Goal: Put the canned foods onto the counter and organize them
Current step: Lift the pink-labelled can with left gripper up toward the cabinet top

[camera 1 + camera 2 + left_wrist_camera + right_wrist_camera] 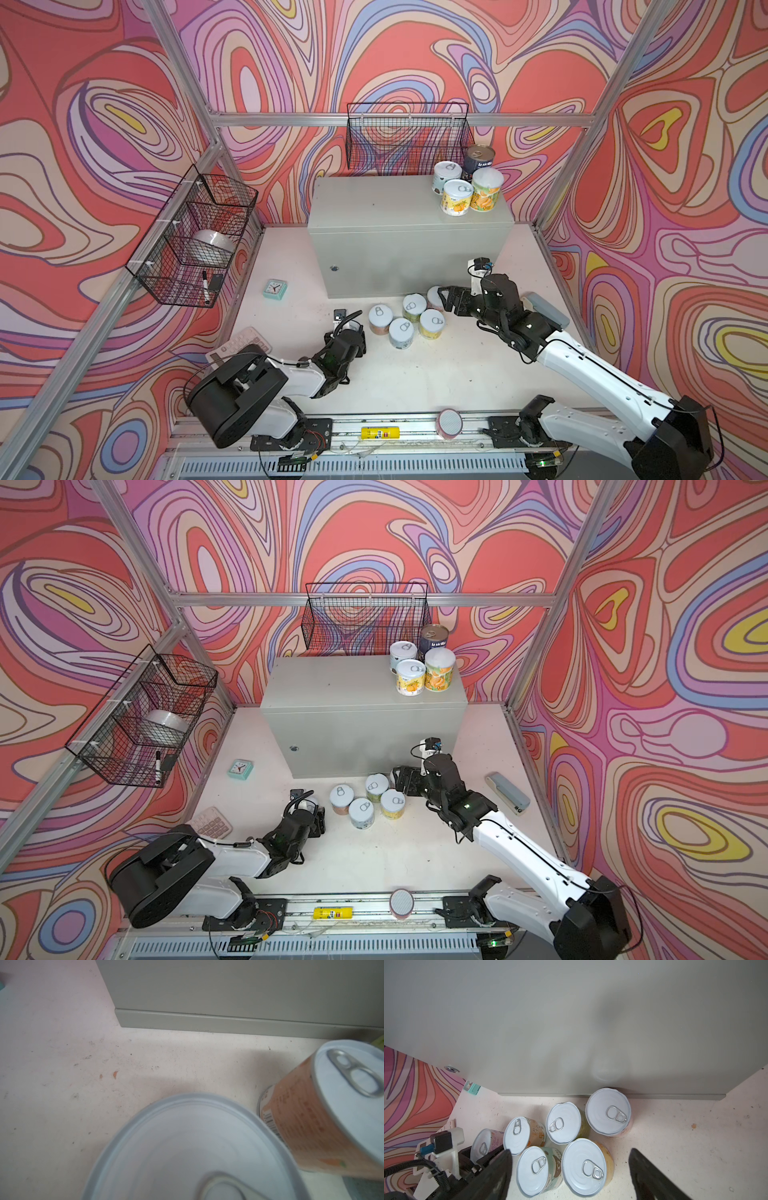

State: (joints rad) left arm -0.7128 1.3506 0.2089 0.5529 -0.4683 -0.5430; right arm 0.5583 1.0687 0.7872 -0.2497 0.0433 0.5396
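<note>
Plainly, right gripper (569, 1153) wide open above cans (583, 1165), holding nothing, left gripper (353, 327) over a can (481, 1145), grip unclear.

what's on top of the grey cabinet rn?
Four upright cans at the right rear corner of the grey cabinet: dark-blue can, pale-teal can, yellow-label can, orange-fruit can. Anything directly behind them is covered.

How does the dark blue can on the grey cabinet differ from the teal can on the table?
The dark blue can stands on the cabinet; the teal can on the table. The blue one looks taller, with a bare metal lid; the teal can's lid is white. Both stand upright.
</note>
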